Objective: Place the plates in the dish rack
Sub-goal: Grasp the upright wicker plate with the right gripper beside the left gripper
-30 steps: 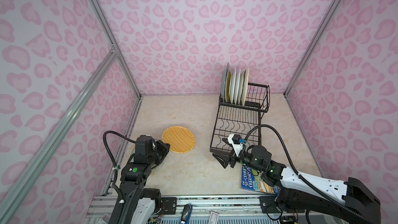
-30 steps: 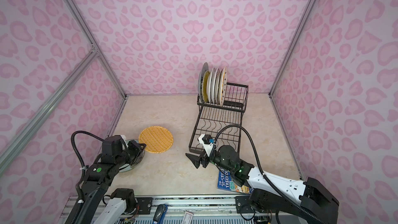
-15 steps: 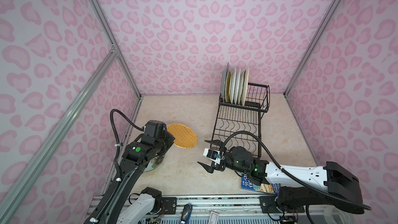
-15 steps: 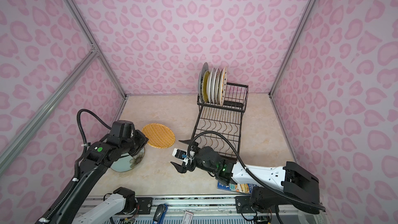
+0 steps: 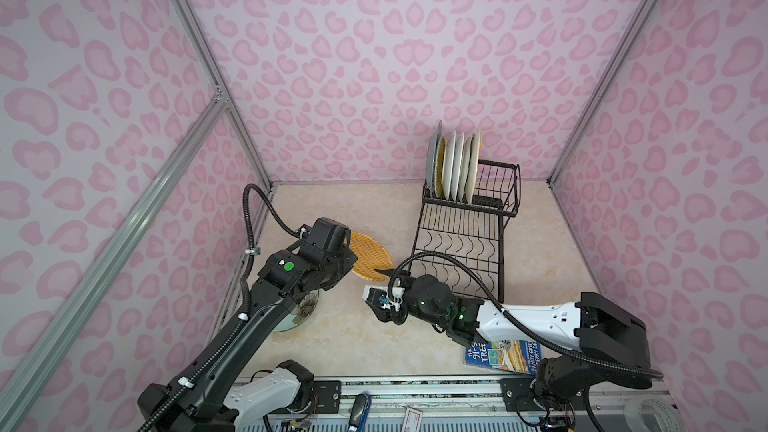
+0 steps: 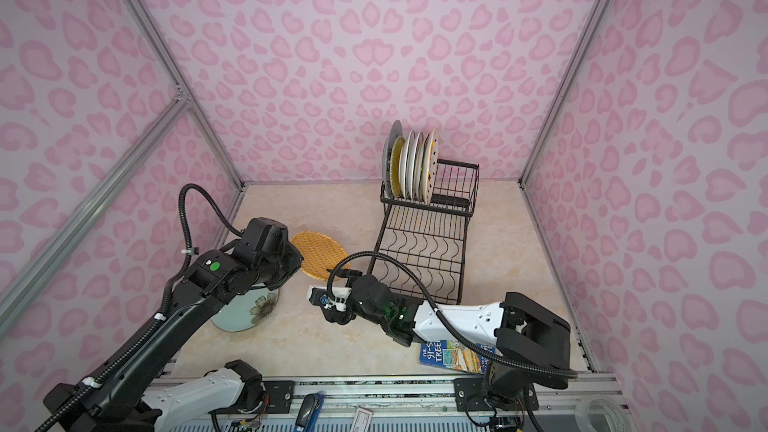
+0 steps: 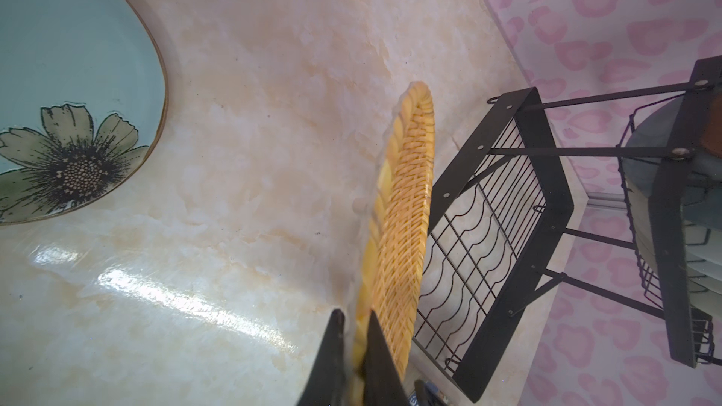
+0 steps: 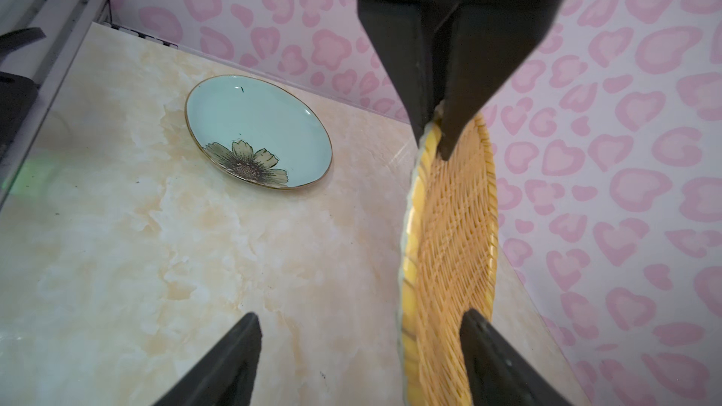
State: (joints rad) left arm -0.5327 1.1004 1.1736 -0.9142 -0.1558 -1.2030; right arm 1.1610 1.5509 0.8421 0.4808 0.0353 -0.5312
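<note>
Raised since the earlier frame: orange woven plate [image 5: 372, 257], then less tilted, now tilted on edge above the table [image 5: 332, 338], rim pinched in the clamped left gripper [image 7: 353, 330]. Right gripper [image 8: 359, 314] brought over from the dish rack [image 5: 461, 243], jaws parted astride the opposite rim. Pale green floral plate [image 8: 258, 130] flat on the table; other plates [image 5: 455, 168] upright in the rack's raised basket.

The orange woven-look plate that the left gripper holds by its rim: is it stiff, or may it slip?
Probably stiff: the orange plate juts from the left gripper without sagging. It may pivot, since the jaws pinch only a small part of the rim. The rim looks ridged, but it could still slip; the right gripper is open nearby, not gripping.
</note>
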